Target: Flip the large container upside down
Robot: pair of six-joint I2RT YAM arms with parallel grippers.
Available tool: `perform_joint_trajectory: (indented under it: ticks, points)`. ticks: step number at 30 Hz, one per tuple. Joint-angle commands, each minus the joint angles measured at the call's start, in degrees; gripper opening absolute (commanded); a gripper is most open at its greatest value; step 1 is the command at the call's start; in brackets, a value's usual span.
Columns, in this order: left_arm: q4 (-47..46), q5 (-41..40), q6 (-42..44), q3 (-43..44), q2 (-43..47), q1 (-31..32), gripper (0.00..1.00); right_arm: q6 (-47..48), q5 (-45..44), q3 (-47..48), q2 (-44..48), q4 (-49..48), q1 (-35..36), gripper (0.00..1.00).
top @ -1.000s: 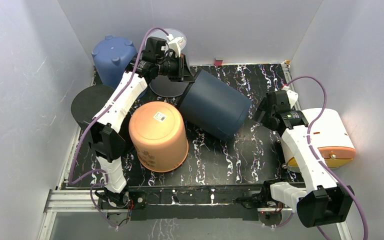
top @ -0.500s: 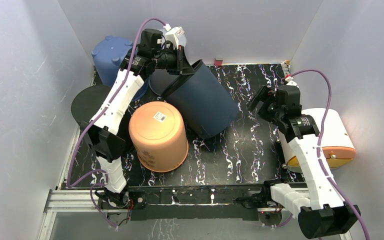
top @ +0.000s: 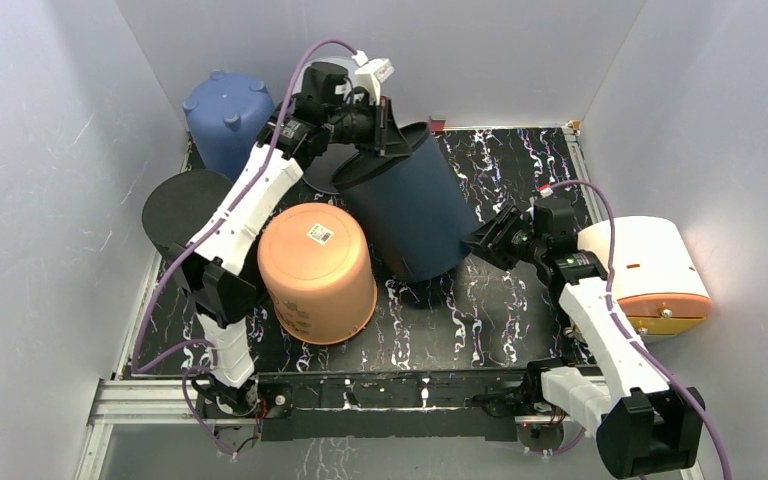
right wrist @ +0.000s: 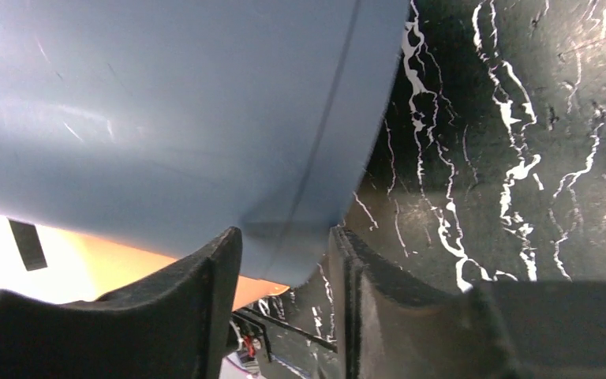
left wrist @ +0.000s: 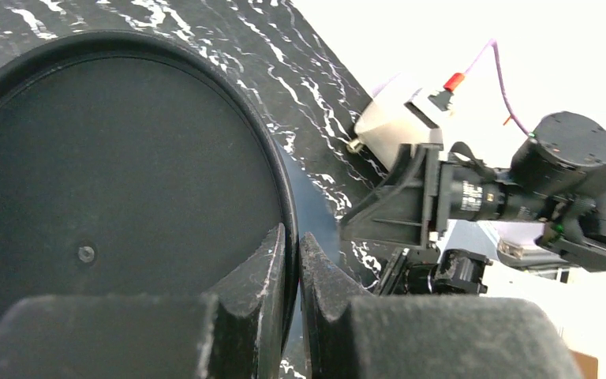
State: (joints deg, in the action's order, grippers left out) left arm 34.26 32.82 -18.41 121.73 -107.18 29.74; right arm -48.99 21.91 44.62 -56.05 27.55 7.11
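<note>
Two grippers meet on one bin. From the top view, the dark blue bin stands tilted on the table, with its base raised toward the far wall and its open rim down. The left gripper is at the top of that base, and the bin's body slopes away below its fingers. The right gripper is at the bin's lower edge, on the side toward its own arm. An upturned orange bucket sits just beside the bin, on the side away from the right fingers.

In the left wrist view, the left gripper has its fingers pinched together on the base's thin rim. The bin's dark underside spreads to the left of them. The right arm shows beyond them to the right.

In the right wrist view, the right gripper has its fingers apart, one on either side of the bin's lower corner. The corner fills the gap between them, but I cannot tell whether they press on it. The bucket shows just under the bin by the left finger, and the table lies past the right one.
</note>
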Motion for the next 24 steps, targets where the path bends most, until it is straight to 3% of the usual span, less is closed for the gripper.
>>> perform_joint_trajectory:
  ticks: [1, 6, 18, 21, 24]
  points:
    - [-6.15, 2.83, -1.07, 0.44, 2.37, 4.1, 0.0, -2.96, 2.76, -1.38, 0.12, -6.77, 0.08, 0.36]
    - [-7.76, 2.69, -1.89, -0.12, 1.16, 7.0, 0.0, -4.18, 1.27, -4.94, -0.36, -8.18, 0.09, 0.24]
    - [-11.93, 3.77, -4.28, -4.79, -1.57, 10.05, 0.0, -4.18, -2.18, -8.06, -6.9, -15.37, 0.07, 0.23]
    - [-12.49, 4.29, -4.74, -6.0, -2.18, 10.16, 0.0, -2.16, -3.1, -5.23, -10.47, -13.86, 0.07, 0.28]
    - [-12.69, 5.2, -5.4, -6.85, -3.27, 10.17, 0.0, 2.01, -5.47, -0.23, -13.56, -8.19, 0.04, 0.4]
